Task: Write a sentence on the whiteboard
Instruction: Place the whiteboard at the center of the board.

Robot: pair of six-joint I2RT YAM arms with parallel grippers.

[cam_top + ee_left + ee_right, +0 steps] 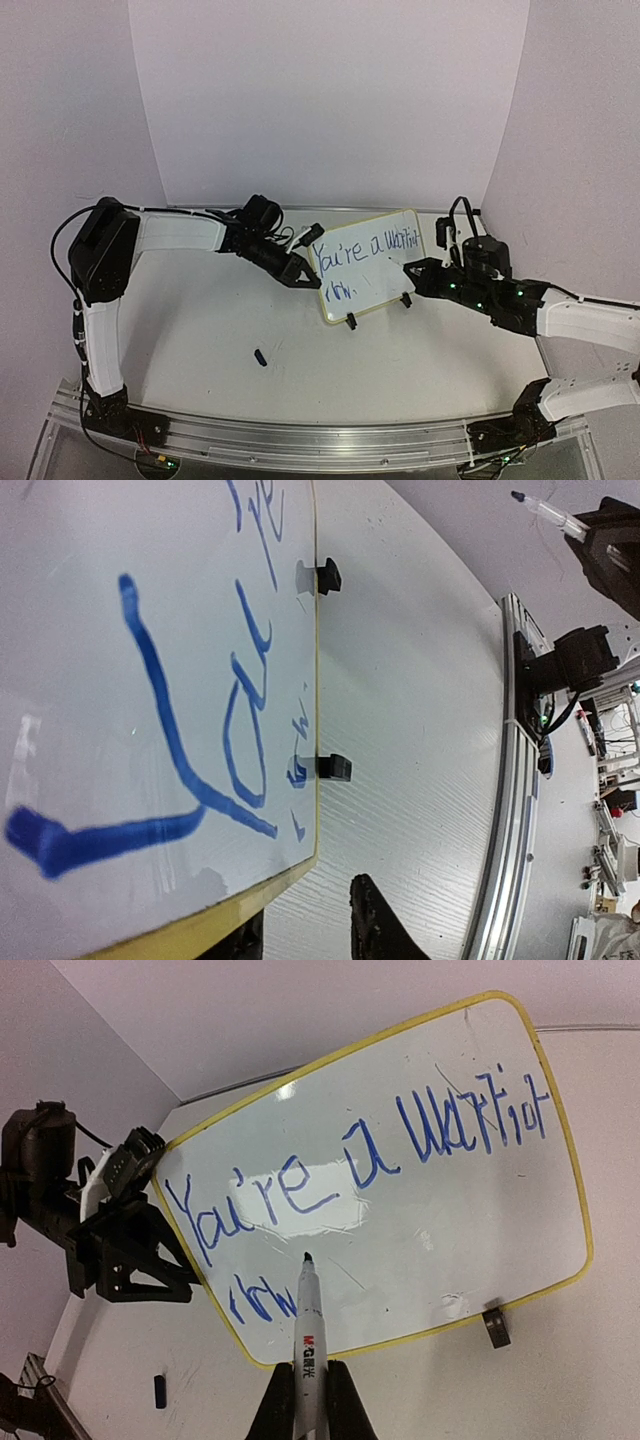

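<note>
The whiteboard [372,280] stands tilted on its two black clip feet at mid-table. The sentence [362,248] in blue reads "You're a warrior", with a few short strokes below it. My left gripper [300,272] is partly open at the board's left edge; in the left wrist view the yellow rim [190,935] sits beside my fingers [375,930]. My right gripper [415,270] is shut on a white marker [308,1340]. The marker's tip is over the whiteboard [470,1220], just right of the second-line strokes and below the sentence [360,1155]; whether it touches is unclear.
A small dark marker cap [260,357] lies on the table in front of the left arm, also in the right wrist view [160,1390]. An aluminium rail [300,435] runs along the near edge. White walls enclose the back and sides.
</note>
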